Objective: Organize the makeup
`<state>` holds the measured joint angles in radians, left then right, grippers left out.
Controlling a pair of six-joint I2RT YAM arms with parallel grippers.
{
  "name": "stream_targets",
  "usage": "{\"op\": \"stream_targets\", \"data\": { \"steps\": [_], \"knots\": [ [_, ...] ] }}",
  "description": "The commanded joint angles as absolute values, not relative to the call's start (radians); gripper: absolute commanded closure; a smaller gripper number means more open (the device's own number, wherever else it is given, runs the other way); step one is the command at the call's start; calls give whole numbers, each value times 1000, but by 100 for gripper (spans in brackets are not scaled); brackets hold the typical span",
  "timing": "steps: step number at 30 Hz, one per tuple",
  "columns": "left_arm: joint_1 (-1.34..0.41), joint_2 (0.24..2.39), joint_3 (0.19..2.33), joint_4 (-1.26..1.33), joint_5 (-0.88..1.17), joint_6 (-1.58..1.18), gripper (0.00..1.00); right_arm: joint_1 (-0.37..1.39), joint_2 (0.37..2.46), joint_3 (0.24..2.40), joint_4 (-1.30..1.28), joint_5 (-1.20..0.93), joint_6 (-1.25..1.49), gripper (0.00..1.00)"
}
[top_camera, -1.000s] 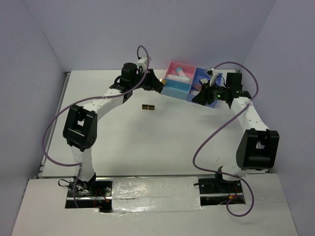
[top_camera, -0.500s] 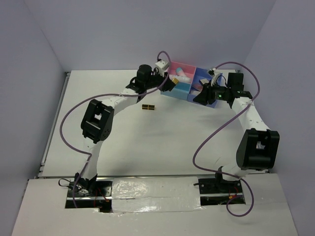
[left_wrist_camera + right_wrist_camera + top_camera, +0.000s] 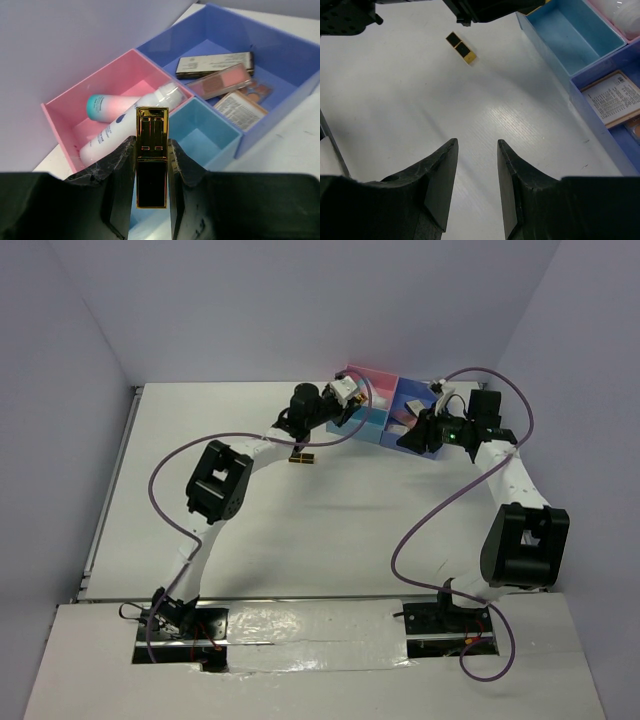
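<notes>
My left gripper is shut on a black-and-gold lipstick and holds it above the light-blue compartment of the box. Two white tubes lie in the pink compartment. Flat pink and brown palettes lie in the dark-blue compartment. A second black-and-gold lipstick lies on the table; it also shows in the right wrist view. My right gripper is open and empty, above the table beside the box's front.
The white table ends at a metal rail on the left. Purple cables loop above both arms. The box stands at the back, near the wall.
My left gripper has swung right with the lipstick, from left of the box to over its compartments. The right arm has barely moved.
</notes>
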<state>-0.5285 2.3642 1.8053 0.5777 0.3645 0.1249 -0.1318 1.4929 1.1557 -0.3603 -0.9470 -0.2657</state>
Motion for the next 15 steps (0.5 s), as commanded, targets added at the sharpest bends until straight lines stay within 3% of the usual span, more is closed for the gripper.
{"op": "stream_targets", "data": {
  "steps": [1, 8, 11, 15],
  "knots": [
    [-537, 2411, 1902, 642, 333, 227, 100, -141, 1440, 1152, -318, -982, -252, 55],
    [-537, 2464, 1983, 552, 302, 276, 97, -141, 1420, 1129, -298, -989, -247, 55],
    [-537, 2465, 1977, 540, 295, 279, 89, -143, 1419, 1124, -291, -994, -242, 55],
    [-538, 2454, 1948, 528, 284, 278, 71, -143, 1420, 1127, -291, -994, -242, 55]
  ]
}}
